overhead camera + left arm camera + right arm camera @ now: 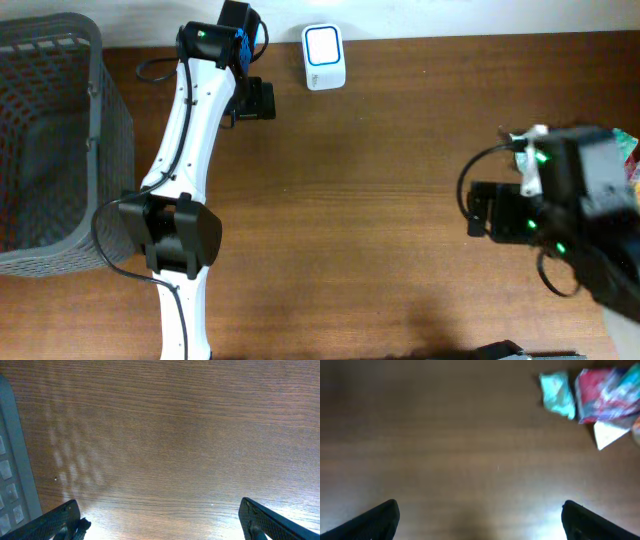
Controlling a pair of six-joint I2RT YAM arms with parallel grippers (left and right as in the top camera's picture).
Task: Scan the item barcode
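Packets (627,150) are what I must scan. They lie in a small heap on the wooden table (400,150), close to the right arm and partly hidden under it from above. In the right wrist view I see a teal packet (557,395), touching or just beside it a red and blue packet (607,395), and below them a white corner (609,434) which I cannot name, because the picture is blurred. All of them sit off to one side of the right gripper (480,522), well apart from its fingertips; nothing is between the fingers, which stand wide apart. The left gripper (160,522) is also spread wide and empty, with only bare wood under it. The grey mesh basket (50,140) is just beside it on one side, and the white scanner (324,57) is near it on the other. I judge the packets to be light, soft and crinkly, probably with slippery film, so they may slide or fold when pinched. I would take one across its flat body near a sealed edge, with gentle pressure. No barcode is visible to me yet.
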